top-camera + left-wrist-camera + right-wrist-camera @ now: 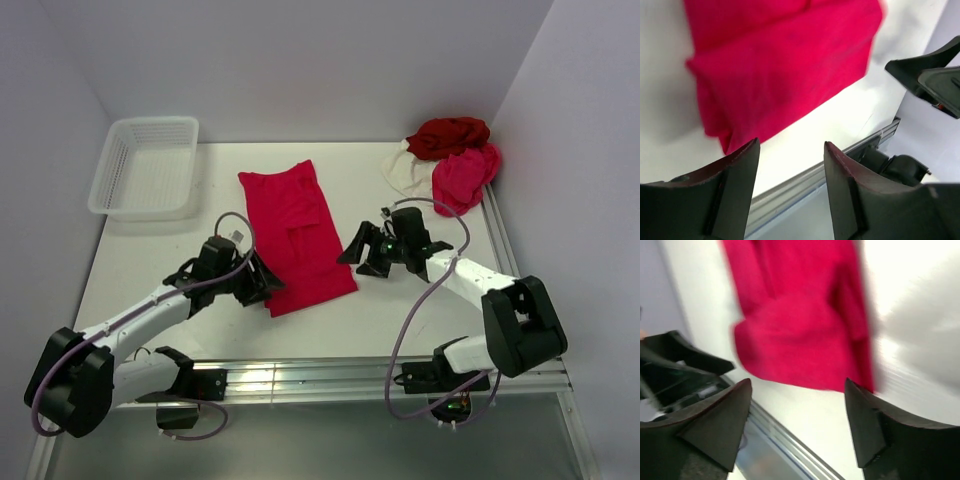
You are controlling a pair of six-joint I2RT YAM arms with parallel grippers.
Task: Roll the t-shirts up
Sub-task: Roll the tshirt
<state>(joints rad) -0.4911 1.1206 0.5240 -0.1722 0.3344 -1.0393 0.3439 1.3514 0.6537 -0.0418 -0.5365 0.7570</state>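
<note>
Basket (145, 165): upper left of the top view, standing on the surface (150, 255); no shirt shows inside it.
Crimson t-shirt (297, 235): centre of the top view, lying flat as a long narrow strip with its sides folded in. No part of it is rolled.
Heaped t-shirts: upper right corner of the surface. The cream white t-shirt (402, 170), the dark red t-shirt (447, 135) and the pink t-shirt (462, 175) are crumpled together, unfolded and well apart from both arms.
Progress: early, by judgement. One shirt looks prepared for rolling, none is rolled, and three more wait.
Left arm: reaches from the lower left toward the strip's near left corner, forearm low over the surface.
Left gripper (265, 285): jaws moderately parted and empty. In the left wrist view (790, 147) the cloth's near edge lies just beyond the fingertips, apart from them.
Right gripper (360, 255): just beside the strip's right edge, jaws spread wide and holding nothing. The right wrist view (797, 385) shows bare surface between the fingertips.
Right arm: extends from the lower right, wrist angled toward the strip.
</note>
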